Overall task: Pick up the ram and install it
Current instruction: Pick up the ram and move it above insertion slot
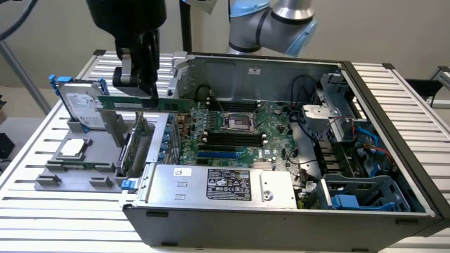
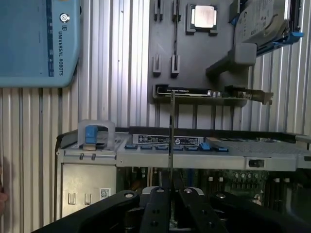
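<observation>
Ram (image 1: pixel 176 104) hangs level, pinched by your nearly closed gripper (image 1: pixel 145 95) above the computer case (image 1: pixel 281 221) wall; carry it level, unhurried.

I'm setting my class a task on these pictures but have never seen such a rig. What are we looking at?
This is a robot arm with a black hand. One picture comes from a camera off to the side, the other from a camera on the arm's wrist. On the slatted table stand an open computer case and a grey holder with a hard drive and a processor chip. The hand is closed on the ram, a thin green stick, held in the air by the case's edge.
</observation>
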`<state>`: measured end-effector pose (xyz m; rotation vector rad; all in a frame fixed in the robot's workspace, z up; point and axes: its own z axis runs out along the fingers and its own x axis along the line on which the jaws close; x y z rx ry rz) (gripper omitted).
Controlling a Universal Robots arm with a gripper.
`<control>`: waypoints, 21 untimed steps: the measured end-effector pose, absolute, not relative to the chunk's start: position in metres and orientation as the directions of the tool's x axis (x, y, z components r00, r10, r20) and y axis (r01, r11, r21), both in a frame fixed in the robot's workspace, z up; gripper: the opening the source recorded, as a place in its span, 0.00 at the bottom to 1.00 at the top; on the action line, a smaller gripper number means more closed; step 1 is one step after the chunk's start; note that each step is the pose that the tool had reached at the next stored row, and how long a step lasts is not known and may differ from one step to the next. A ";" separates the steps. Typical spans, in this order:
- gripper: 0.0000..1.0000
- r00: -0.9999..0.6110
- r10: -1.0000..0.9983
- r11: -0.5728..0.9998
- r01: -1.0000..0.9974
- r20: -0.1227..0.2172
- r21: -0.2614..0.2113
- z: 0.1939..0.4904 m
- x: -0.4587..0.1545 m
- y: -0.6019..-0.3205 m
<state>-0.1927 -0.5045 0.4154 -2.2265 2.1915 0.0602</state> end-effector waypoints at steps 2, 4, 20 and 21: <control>0.13 0.015 -0.999 -0.016 -1.000 -0.039 0.015 0.414 -0.184 -0.504; 0.13 0.016 -0.999 -0.016 -1.000 -0.039 0.015 0.412 -0.175 -0.504; 0.13 0.015 -0.999 -0.016 -1.000 -0.039 0.015 0.399 -0.102 -0.489; 0.13 0.016 -0.999 -0.016 -1.000 -0.039 0.015 0.399 -0.098 -0.487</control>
